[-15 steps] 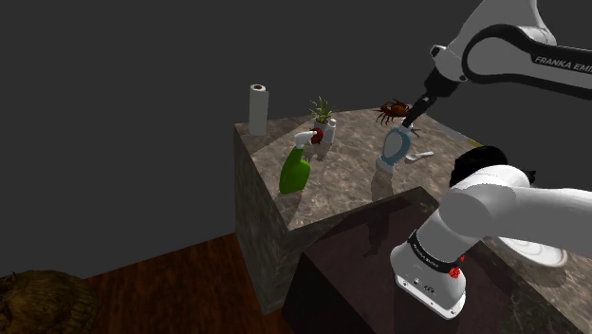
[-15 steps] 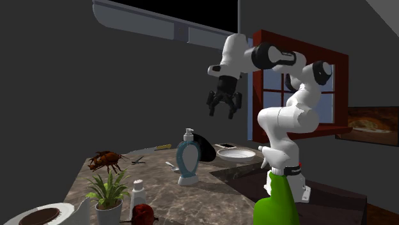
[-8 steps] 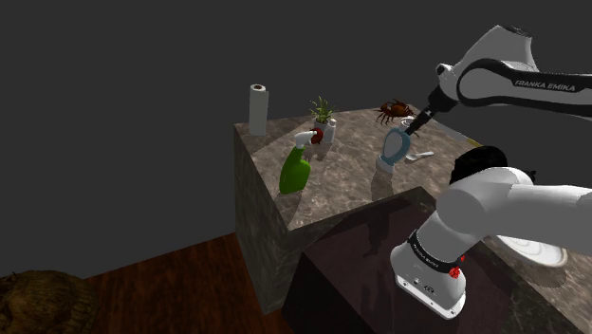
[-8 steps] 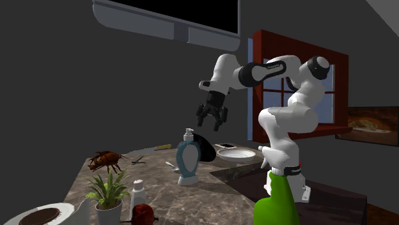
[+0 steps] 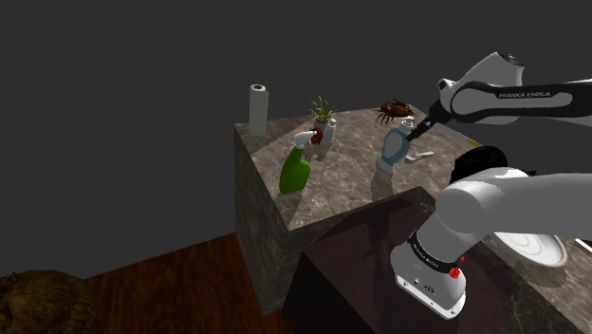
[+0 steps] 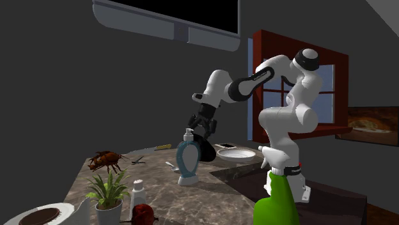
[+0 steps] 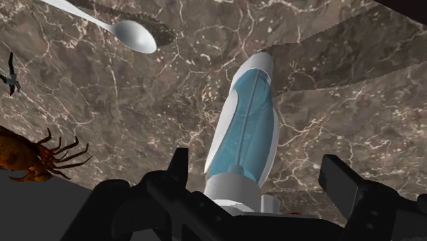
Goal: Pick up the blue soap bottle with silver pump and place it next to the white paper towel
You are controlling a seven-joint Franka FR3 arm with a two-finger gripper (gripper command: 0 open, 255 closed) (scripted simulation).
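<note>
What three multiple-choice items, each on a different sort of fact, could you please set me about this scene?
1. Where does the paper towel roll stand?
A) on the floor
B) at a corner of the counter
C) on a plate

2. What colour is the body of the spray bottle?
A) green
B) red
C) yellow

3. How is the gripper over the soap bottle?
A) shut on it
B) shut on nothing
C) open

Answers: 1 B, the shoulder view shows it upright at the counter's corner; 2 A, its body is plainly green; 3 C, in the wrist view the fingers stand apart with the soap bottle between them.
</note>
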